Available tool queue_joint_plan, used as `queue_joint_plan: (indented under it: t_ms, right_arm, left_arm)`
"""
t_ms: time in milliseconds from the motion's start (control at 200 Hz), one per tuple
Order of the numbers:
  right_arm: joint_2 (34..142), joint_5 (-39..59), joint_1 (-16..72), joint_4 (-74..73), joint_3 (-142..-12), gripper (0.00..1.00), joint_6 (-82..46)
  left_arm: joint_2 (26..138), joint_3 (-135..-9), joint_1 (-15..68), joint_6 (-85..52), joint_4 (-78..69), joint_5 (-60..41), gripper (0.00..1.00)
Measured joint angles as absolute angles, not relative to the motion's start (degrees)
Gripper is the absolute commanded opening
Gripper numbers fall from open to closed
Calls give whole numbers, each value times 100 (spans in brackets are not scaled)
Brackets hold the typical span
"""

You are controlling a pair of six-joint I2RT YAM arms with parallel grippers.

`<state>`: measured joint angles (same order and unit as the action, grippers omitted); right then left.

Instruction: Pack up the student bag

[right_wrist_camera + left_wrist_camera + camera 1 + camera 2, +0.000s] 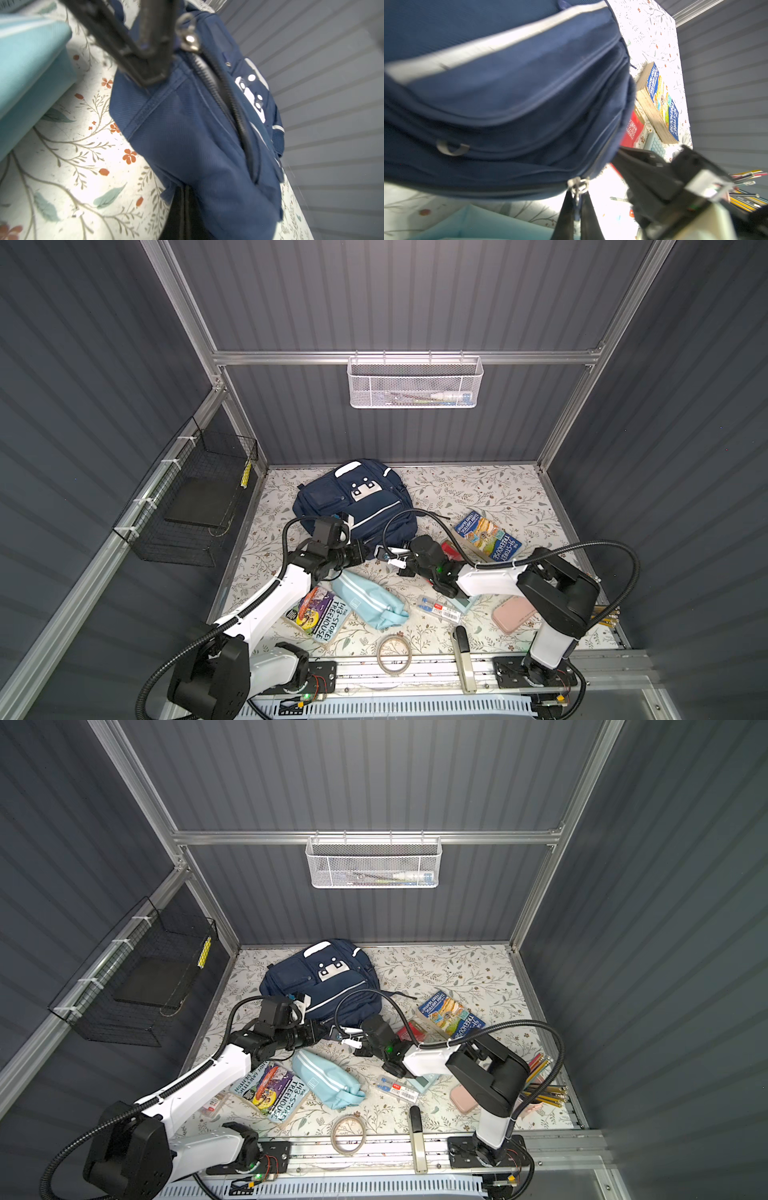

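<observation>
On table (478,489), rear-centre: bag (353,506). Soft, floppy, probably light; likely slumps when tugged. Left gripper (576,197) pinches zip pull (578,186); right gripper (182,207) clamps fabric edge nearby. Best holds: pull, seam.

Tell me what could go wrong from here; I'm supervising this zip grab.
The left gripper pinches only the small zip pull; it may slip off when tugged. The right gripper holds just corner fabric of the bag, so it may drag instead of unzipping. The pouch lies close and could get shoved.
</observation>
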<state>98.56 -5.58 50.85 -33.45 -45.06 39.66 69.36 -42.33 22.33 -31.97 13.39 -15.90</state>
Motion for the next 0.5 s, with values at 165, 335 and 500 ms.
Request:
queue_joint_plan:
  t_ms: [165, 335, 500]
  right_arm:
    - [9384, -469, 4869, -3352, -4294, 0, 3760]
    - [9074, -311, 4716, -3479, -3909, 0, 3616]
    - [8449, 220, 4217, -3374, -3402, 0, 3516]
  left_arm:
    - [6973, -4187, 1778, -3037, 1428, -1710, 0]
    - [7037, -4169, 1673, -2770, 1546, -1675, 0]
    - [7616, -4077, 622, -2646, 1413, -1750, 0]
